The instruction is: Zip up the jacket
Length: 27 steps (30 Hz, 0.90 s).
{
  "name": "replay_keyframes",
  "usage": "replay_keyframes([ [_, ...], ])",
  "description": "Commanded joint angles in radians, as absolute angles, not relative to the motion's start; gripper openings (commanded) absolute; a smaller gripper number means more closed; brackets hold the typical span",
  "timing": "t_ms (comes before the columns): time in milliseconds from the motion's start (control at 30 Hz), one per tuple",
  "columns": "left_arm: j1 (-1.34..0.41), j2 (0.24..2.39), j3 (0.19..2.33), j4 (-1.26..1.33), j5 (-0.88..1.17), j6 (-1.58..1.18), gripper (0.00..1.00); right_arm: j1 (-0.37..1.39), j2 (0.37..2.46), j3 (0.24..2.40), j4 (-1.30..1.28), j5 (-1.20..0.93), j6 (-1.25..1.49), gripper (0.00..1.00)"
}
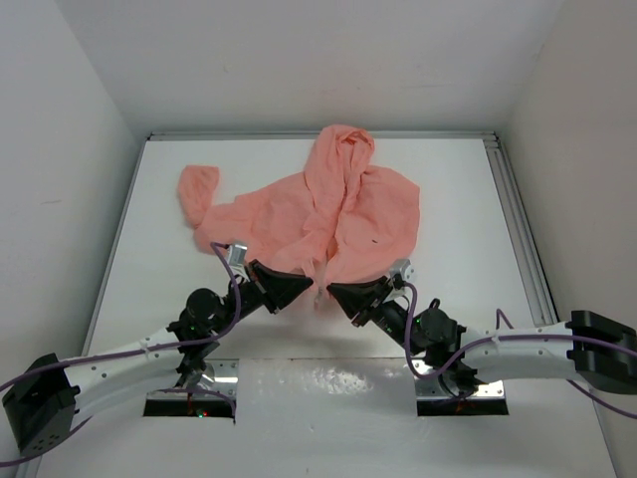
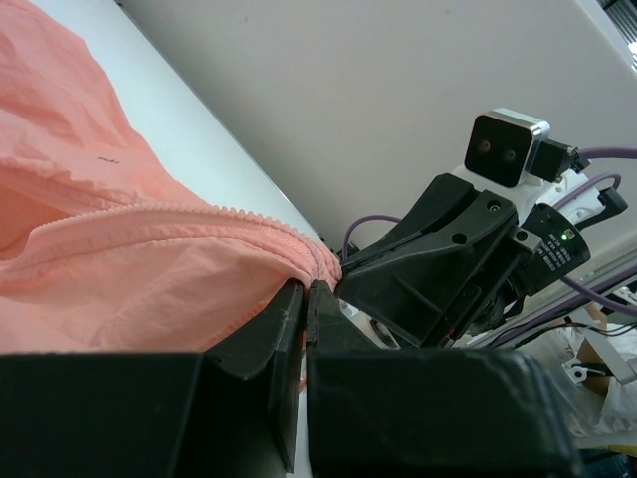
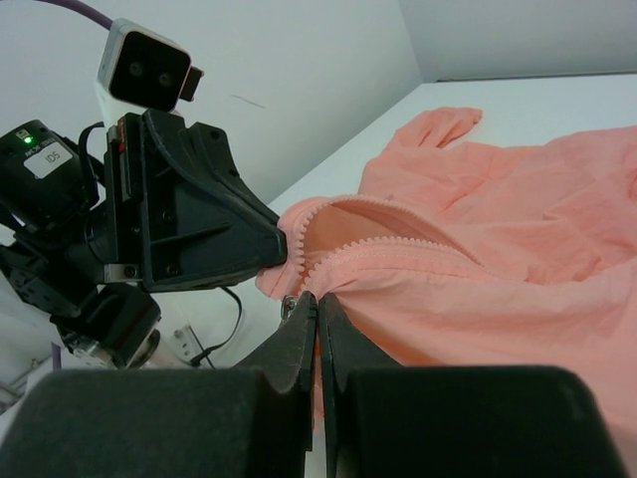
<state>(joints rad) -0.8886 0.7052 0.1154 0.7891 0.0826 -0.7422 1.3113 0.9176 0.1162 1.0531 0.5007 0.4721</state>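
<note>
The salmon-pink hooded jacket (image 1: 328, 204) lies spread on the white table, hood at the far side, one sleeve (image 1: 197, 189) out to the left. A tiny dark mark (image 1: 375, 240) sits on its right front panel. My left gripper (image 1: 309, 286) is shut on the jacket's bottom hem at the zipper end (image 2: 323, 264). My right gripper (image 1: 332, 291) is shut on the other front panel's bottom hem (image 3: 328, 284), with a small metal zipper piece (image 3: 290, 306) beside its tip. The two grippers face each other, tips close together. The zipper teeth (image 3: 398, 247) stand apart.
White walls enclose the table on three sides. A metal rail (image 1: 518, 209) runs along the table's right edge. The arm bases and cables (image 1: 199, 383) sit at the near edge.
</note>
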Motion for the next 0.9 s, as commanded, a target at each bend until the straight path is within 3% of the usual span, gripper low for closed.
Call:
replay_keyframes([
  [0, -0.882, 0.704, 0.114, 0.861, 0.091, -0.746, 0.00, 1.315, 0.907, 0.137, 1.104, 0.480, 0.488, 0.00],
  [867, -0.882, 0.695, 0.115, 0.871, 0.074, -0.744, 0.00, 1.315, 0.885, 0.123, 1.083, 0.471, 0.505, 0.00],
])
